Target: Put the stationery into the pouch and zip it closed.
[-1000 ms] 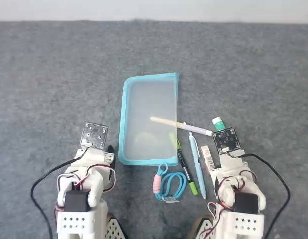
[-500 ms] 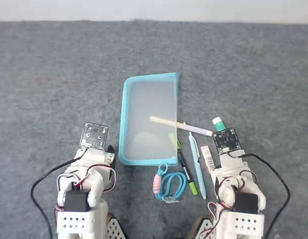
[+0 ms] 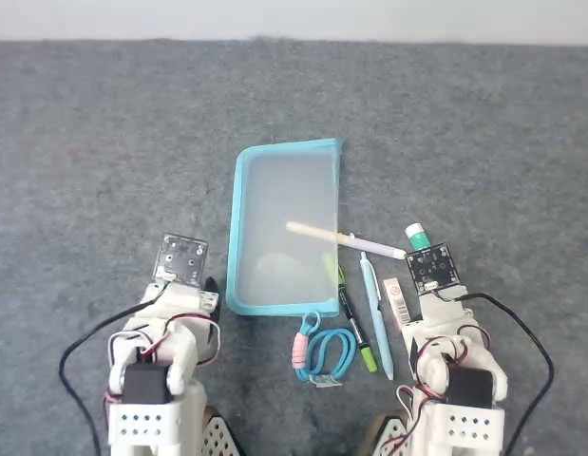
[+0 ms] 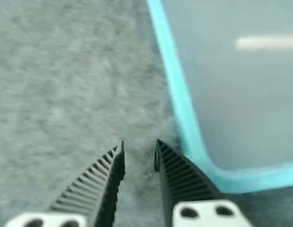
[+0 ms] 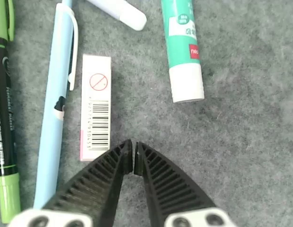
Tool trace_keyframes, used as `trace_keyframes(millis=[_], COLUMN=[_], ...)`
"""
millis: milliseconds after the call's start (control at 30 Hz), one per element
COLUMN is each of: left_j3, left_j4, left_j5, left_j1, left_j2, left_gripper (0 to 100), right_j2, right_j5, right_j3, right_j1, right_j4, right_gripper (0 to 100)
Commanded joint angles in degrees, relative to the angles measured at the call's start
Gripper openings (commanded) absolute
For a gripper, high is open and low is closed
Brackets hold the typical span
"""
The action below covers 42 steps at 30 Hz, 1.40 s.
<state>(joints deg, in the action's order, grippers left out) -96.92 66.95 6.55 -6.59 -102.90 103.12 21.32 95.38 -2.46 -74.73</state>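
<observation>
A translucent pouch (image 3: 284,228) with a teal border lies flat mid-table; its teal edge (image 4: 184,118) is just beyond my left gripper (image 4: 139,144), which is slightly open above the carpet by the pouch's near left corner. A pale pen (image 3: 346,239) lies across the pouch's right edge. Right of the pouch lie a green marker (image 3: 355,328), a light blue pen (image 3: 376,313), a white eraser (image 3: 396,302) and a green glue stick (image 3: 418,235). My right gripper (image 5: 134,144) is shut and empty, between the eraser (image 5: 95,106) and the glue stick (image 5: 182,52).
A blue looped strap (image 3: 324,351) with a pink piece lies in front of the pouch, between the two arms. Grey carpet covers the table, with free room to the left, right and beyond the pouch.
</observation>
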Motion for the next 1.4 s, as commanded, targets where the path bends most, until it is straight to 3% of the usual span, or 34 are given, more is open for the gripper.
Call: trace_keyframes(millis=[0, 67, 267, 367, 633, 800, 1067, 1233, 1367], left_j3=[0.3, 0.3, 0.3, 0.3, 0.3, 0.3, 0.3, 0.3, 0.3], left_j4=[-3.4, -3.7, -3.5, -3.5, -3.5, -3.5, -3.6, -3.7, -3.8], left_j5=[14.3, 18.4, 18.3, 18.3, 18.3, 18.3, 18.3, 18.3, 18.3], left_j1=[-11.5, -15.9, -15.5, -15.6, -15.3, -15.3, -15.3, -15.3, -15.3], left_j2=[-1.3, -1.3, -1.1, -1.1, -1.1, -1.1, -1.1, -1.1, -1.1], left_gripper=[11, 11, 11, 11, 11, 11, 11, 11, 11], right_j2=[0.8, 0.8, 0.7, 0.6, -7.7, -31.1, -65.2, -76.8, -79.3], right_j5=[-0.4, -0.2, 1.4, 8.4, 8.2, 6.9, -9.9, -13.7, -17.4], right_j3=[1.1, 1.1, 0.0, -4.4, -19.2, -31.0, -50.5, -54.8, -54.9], right_j1=[1.5, 2.6, 2.5, 2.8, 5.5, 16.6, 35.7, 48.2, 52.6], right_j4=[0.2, 1.7, 14.8, 11.3, 6.7, 6.6, 6.6, 6.5, 6.5], right_gripper=[0.6, 0.6, 0.6, 0.6, 0.6, 0.6, 0.6, 0.7, 0.7])
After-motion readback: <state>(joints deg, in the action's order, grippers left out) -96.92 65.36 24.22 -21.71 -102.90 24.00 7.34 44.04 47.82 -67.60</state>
